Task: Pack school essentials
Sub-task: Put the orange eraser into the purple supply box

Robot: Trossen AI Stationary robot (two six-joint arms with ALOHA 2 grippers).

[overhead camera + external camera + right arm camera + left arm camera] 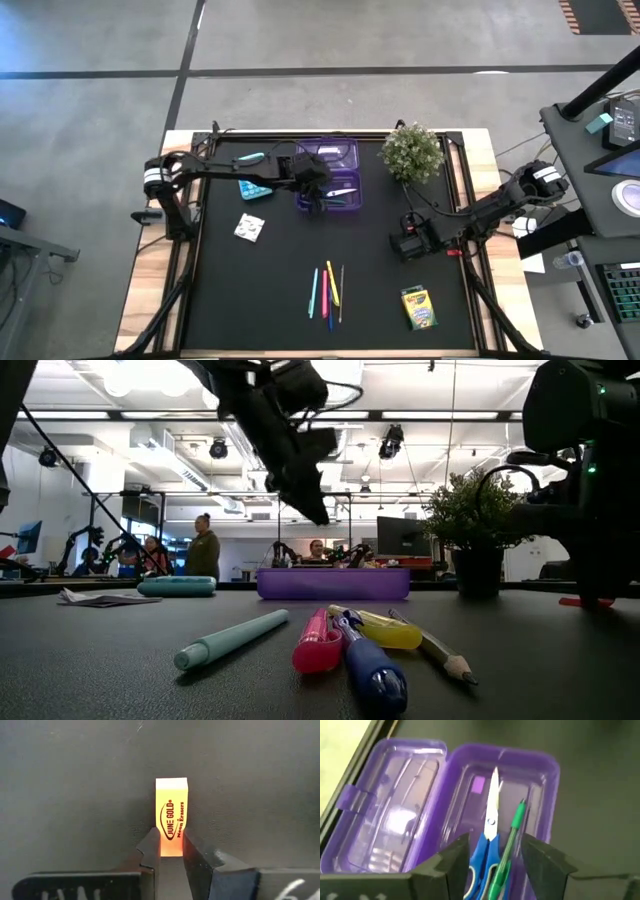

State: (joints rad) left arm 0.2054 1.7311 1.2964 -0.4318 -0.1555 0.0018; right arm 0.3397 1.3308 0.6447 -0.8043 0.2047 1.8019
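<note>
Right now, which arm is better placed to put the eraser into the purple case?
Right. Its end effector already grips the orange eraser; the left end effector hangs open over the purple case.

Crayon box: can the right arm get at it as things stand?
Probably not right away. The right gripper is shut on an orange eraser, so it must drop that first. Otherwise the crayon box lies on bare mat nearby, nothing between them.

You have a translucent purple pencil case (445, 810) holding blue-handled scissors (487, 840) and a green pen (512, 837). Your neon orange eraser (171, 815) carries dark red lettering. The crayon box (419, 308) is yellow and green; the bench (250, 290) is black.
</note>
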